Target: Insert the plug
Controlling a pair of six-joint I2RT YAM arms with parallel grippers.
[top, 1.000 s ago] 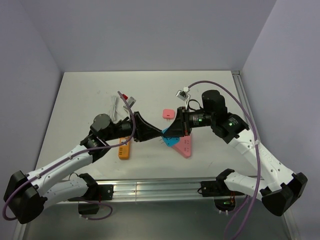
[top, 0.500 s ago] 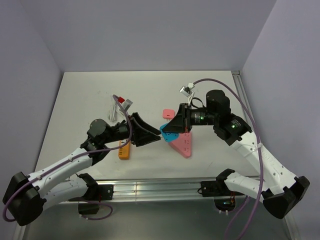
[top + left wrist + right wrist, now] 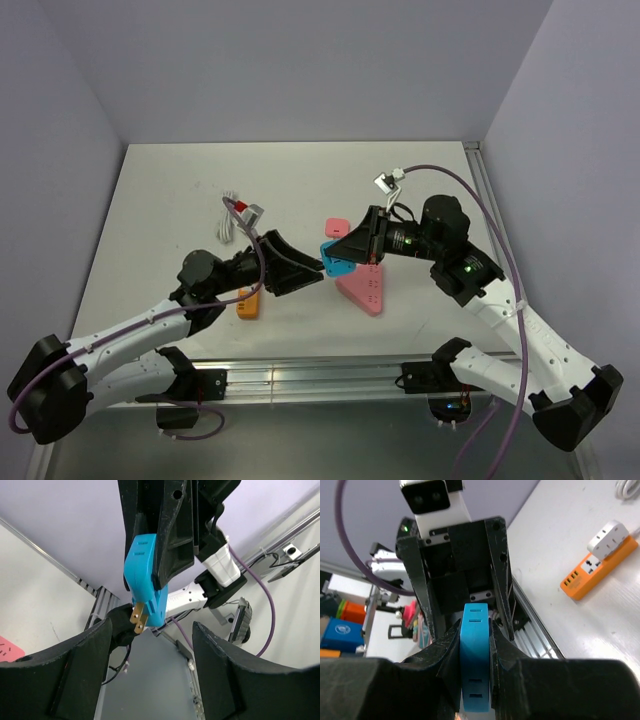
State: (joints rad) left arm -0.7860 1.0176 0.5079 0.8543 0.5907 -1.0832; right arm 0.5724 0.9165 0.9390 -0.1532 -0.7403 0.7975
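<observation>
The plug (image 3: 333, 262), small and bright blue, hangs above the table, just over the left tip of the pink triangular socket block (image 3: 365, 290). My right gripper (image 3: 337, 256) is shut on it, and in the right wrist view the plug (image 3: 476, 660) is pinched flat between both pads. My left gripper (image 3: 314, 270) faces it from the left and stands open. In the left wrist view the plug (image 3: 145, 587) hangs from the right fingers (image 3: 170, 530), its brass prongs (image 3: 137, 617) pointing down towards my open left gripper (image 3: 150, 672), which holds nothing.
An orange power strip (image 3: 248, 303) lies under the left arm. It also shows in the right wrist view as the orange strip (image 3: 597, 572), with a white plug (image 3: 606, 537) on it. A pink square plug (image 3: 336, 226) and a coiled white cable (image 3: 228, 220) lie farther back.
My left gripper has opened, let go of the plug and stayed about where it was. My right gripper has kept hold of the plug and lifted it slightly.
</observation>
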